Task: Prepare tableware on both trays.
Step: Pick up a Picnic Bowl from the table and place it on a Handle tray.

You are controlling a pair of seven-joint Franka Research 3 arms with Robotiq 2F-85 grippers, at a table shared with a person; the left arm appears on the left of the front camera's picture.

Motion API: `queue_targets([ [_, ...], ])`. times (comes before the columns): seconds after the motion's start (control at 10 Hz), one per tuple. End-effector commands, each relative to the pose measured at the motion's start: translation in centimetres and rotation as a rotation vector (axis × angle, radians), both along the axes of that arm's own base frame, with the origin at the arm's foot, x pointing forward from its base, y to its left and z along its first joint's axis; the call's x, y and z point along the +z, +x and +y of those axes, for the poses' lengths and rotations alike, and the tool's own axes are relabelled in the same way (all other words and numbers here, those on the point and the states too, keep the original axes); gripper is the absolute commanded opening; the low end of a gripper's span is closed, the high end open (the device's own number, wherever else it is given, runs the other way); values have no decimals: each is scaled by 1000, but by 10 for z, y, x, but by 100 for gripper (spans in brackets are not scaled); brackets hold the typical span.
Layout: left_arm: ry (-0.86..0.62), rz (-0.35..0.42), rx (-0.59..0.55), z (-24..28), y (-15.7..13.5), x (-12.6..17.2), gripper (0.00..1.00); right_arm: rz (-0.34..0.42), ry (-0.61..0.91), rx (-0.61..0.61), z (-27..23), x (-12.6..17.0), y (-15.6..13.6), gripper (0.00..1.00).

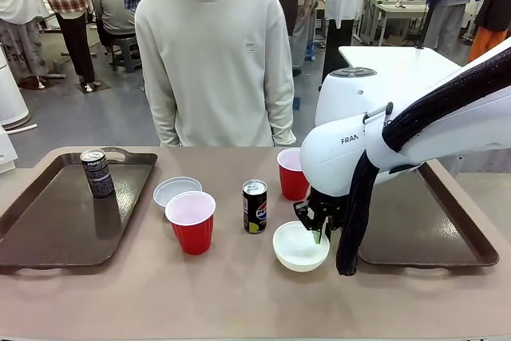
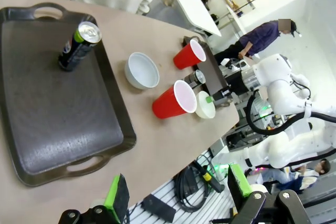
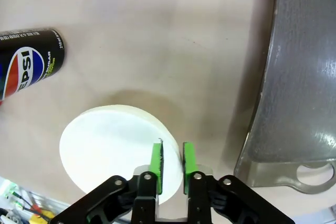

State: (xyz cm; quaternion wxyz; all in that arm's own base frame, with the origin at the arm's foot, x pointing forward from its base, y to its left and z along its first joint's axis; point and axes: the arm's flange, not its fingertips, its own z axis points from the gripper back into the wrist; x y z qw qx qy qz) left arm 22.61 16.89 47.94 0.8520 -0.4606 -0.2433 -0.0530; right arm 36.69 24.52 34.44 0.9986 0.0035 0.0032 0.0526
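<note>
My right gripper (image 1: 319,231) (image 3: 172,164) is shut on the right rim of a white bowl (image 1: 299,247) (image 3: 110,148), just left of the right tray (image 1: 435,225) (image 3: 302,77). I cannot tell whether the bowl rests on the table. A black can (image 1: 255,206) (image 3: 29,61) and a red cup (image 1: 291,173) stand behind it. Another red cup (image 1: 191,221) (image 2: 170,100) and a second white bowl (image 1: 176,190) (image 2: 142,70) sit mid-table. The left tray (image 1: 56,225) (image 2: 47,103) holds a black can (image 1: 98,172) (image 2: 79,45). My left gripper (image 2: 177,190) hangs open, high above the table's near edge.
A person in a light sweatshirt (image 1: 214,61) stands at the far side of the table, hands out of sight. Cables and gear (image 2: 191,182) lie below the table's near edge. The right tray's floor is bare.
</note>
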Motion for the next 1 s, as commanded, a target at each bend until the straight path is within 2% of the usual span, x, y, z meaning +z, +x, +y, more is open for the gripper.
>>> queue_targets([
  [0.0, -11, -28, -9, 2, 0, 0, 100, 11, 6, 14, -1, 1, 1, 0],
  [0.2, -11, -28, -9, 2, 0, 0, 100, 11, -15, 44, -3, 9, -3, 0],
  [0.3, -11, -28, -9, 2, 0, 0, 100, 43, -88, 137, -4, 29, -17, 0],
  [0.5, -11, -28, -9, 2, 0, 0, 100, -89, -128, 211, -17, 105, -48, 0],
  [0.6, -11, -28, -9, 2, 0, 0, 100, -136, -130, 199, -23, 132, -50, 0],
  [0.7, -11, -28, -9, 2, 0, 0, 100, -142, -115, 191, -21, 148, -52, 0],
  [0.8, -11, -28, -9, 2, 0, 0, 100, -106, -80, -18, -7, 151, -43, 0],
  [0.9, -11, -28, -9, 2, 0, 0, 100, -120, -124, 187, -19, 138, -57, 0],
])
